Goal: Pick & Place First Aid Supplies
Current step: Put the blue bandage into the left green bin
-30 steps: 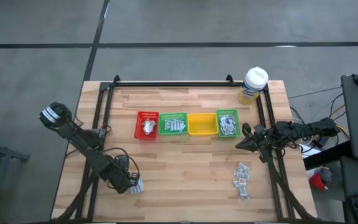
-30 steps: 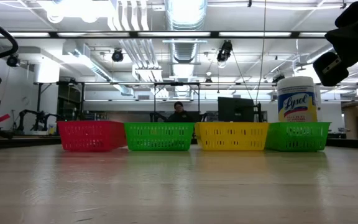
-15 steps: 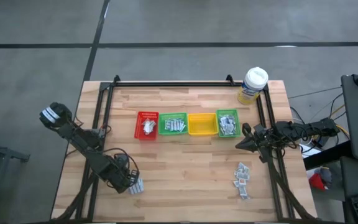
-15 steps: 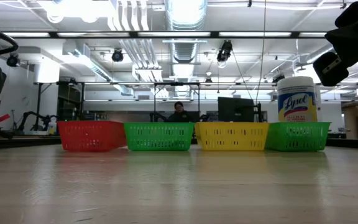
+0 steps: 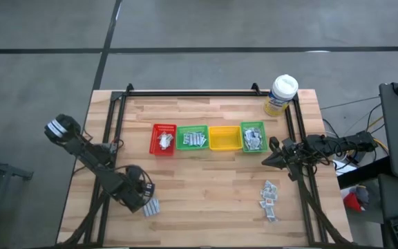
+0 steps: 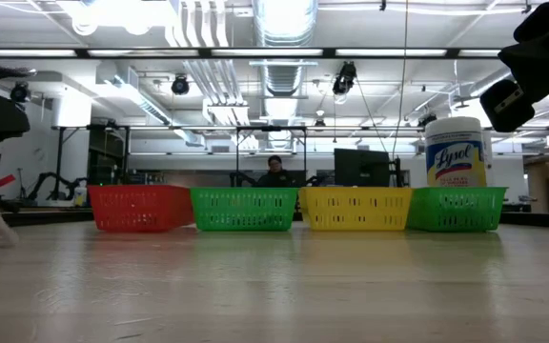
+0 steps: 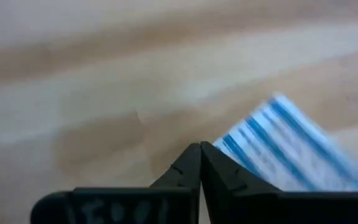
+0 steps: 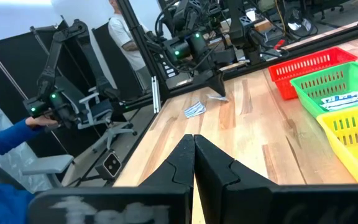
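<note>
A white-and-blue striped sachet lies flat on the wood at the table's near left. My left gripper points steeply down right beside it, fingers shut. More first aid supplies lie in a loose heap at the near right. Others fill the red bin and the two green bins. My right gripper waits shut and level at the table's right side. My left gripper stands with its shut fingertips at the sachet's far corner, coming from above. The finger hides the meeting place, so I cannot tell whether it touches the sachet. The sachet lies flat on the table.
Four bins stand in a row across the middle, the yellow bin third from the left. A wipes tub stands at the far right corner. A black frame rims the table. People show in the room beyond.
My left gripper has tipped at the wrist and shifted slightly toward the table's far edge, off the sachet, which stays on the wood. In the low view the left arm has swung further into the picture, and a pale sachet now shows at the left edge.
</note>
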You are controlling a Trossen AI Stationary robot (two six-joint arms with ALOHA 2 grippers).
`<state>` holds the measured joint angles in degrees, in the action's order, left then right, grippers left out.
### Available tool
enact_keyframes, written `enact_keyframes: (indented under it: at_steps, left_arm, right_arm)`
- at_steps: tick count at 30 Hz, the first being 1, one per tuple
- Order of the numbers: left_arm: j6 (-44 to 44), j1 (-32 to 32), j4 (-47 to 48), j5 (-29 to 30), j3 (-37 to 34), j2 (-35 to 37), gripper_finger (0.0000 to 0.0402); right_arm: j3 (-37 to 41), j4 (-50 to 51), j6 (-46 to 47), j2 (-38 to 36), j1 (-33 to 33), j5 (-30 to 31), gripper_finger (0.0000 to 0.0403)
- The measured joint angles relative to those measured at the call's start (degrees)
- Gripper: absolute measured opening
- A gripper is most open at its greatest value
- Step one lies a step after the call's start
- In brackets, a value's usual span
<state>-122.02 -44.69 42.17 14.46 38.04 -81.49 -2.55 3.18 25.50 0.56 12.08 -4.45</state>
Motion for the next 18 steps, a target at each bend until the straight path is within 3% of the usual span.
enact_keyframes:
  at_steps: [7,18]
  left_arm:
    - [0.8,0.1,4.3,4.1,1.8,0.0,0.0016]
    - [2.3,0.0,3.5,2.9,2.9,0.1,0.0014]
  right_arm:
    - [0.0,0.0,0.0,0.0,0.0,0.0,0.0008]
    - [0.0,0.0,0.0,0.0,0.0,0.0,0.0008]
